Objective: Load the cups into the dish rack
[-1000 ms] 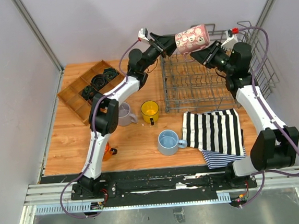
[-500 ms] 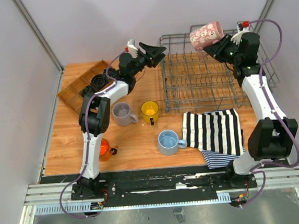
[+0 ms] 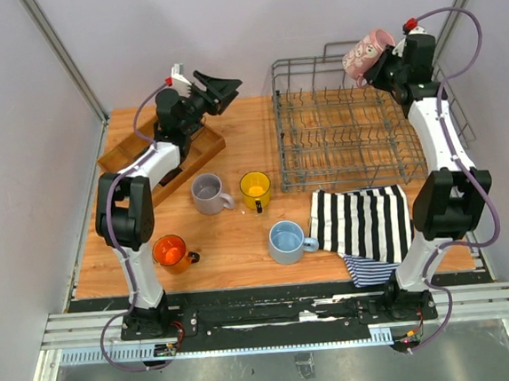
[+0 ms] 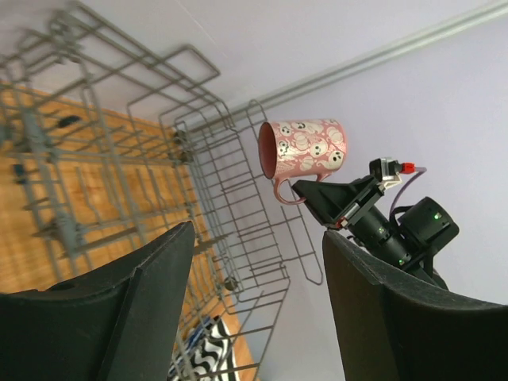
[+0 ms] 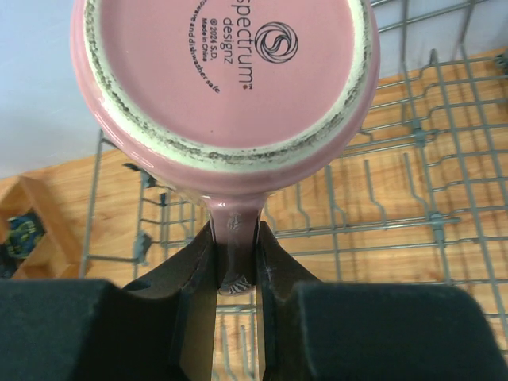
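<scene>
Observed right claw [image 5: 234, 254] clamped on pink mug [image 5: 222, 71] handle, arm extended high over far corner of rack [image 3: 339, 138]; left claw [image 3: 228, 90] aloft, apart, apparently empty.

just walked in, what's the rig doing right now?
Loading mugs into the dish rack. The right gripper is shut on the pink mug, pinching its handle and holding it in the air at the rack's far right corner. The left gripper is open and empty, raised near the wooden tray. The grey mug, yellow mug, light blue mug and orange mug sit on the table.
</scene>
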